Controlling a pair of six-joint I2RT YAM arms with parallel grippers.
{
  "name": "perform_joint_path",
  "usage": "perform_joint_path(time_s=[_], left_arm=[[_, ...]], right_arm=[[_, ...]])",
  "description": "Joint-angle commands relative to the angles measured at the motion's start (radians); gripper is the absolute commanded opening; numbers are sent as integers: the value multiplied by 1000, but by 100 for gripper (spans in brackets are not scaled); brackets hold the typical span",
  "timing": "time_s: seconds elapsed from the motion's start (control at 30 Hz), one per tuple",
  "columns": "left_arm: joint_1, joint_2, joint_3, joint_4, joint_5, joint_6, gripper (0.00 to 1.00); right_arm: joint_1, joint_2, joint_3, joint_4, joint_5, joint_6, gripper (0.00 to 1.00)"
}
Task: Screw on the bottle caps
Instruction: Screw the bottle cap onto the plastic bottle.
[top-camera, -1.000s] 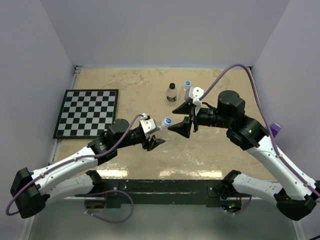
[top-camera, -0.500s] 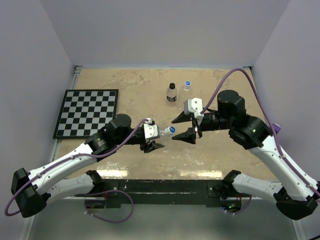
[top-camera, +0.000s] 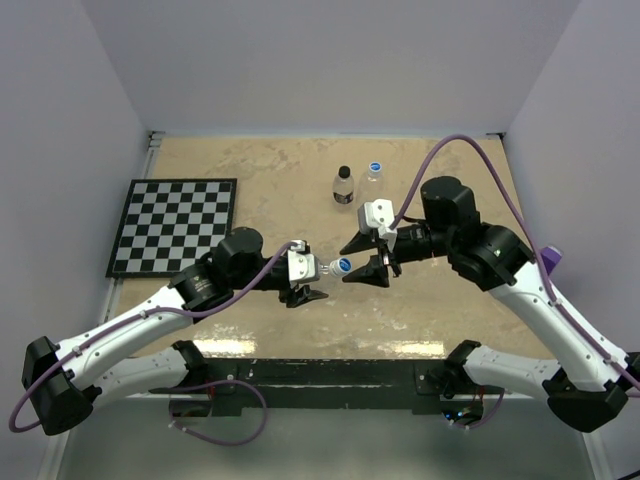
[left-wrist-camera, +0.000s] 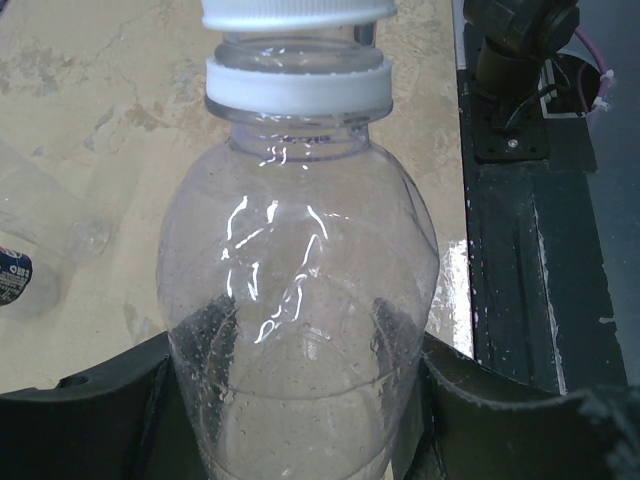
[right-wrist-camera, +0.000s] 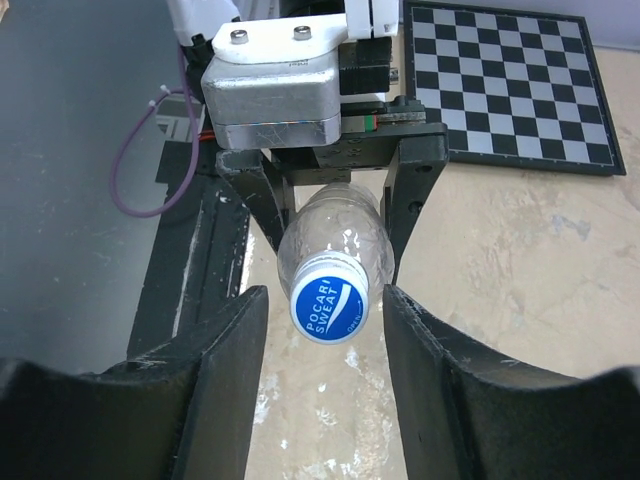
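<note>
**Cap-tightening step.** The left gripper (left-wrist-camera: 300, 405) is clamped on the belly of a small clear plastic bottle (left-wrist-camera: 300, 260), which it holds tilted, cap end up, over the beige table (top-camera: 250, 180). The bottle's neck points at the right gripper (right-wrist-camera: 325, 300). That gripper's jaws stand apart, one finger either side of the round blue screw cap (right-wrist-camera: 330, 310) (white lettering on its face), with a gap on both sides. Good practice is to centre on the cap's axis, close squarely on its rim, then rotate without pushing the bottle sideways.
</note>
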Motion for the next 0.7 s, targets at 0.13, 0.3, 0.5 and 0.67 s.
perform_joint_path(time_s=[0.13,0.3,0.5,0.67], left_arm=[[6,-9,48,21,42,19,2],[5,-8,53,21,49,19,1],[5,-3,60,24,51,15,1],[5,-8,57,45,8,-11,1]], right_arm=[[-3,7,39,-23,-37,-32,46],[-3,21,43,-35,-44,-46,41],[-3,29,45,-41,-57,-53,28],[-3,27,37,-23,-35,-28,6]])
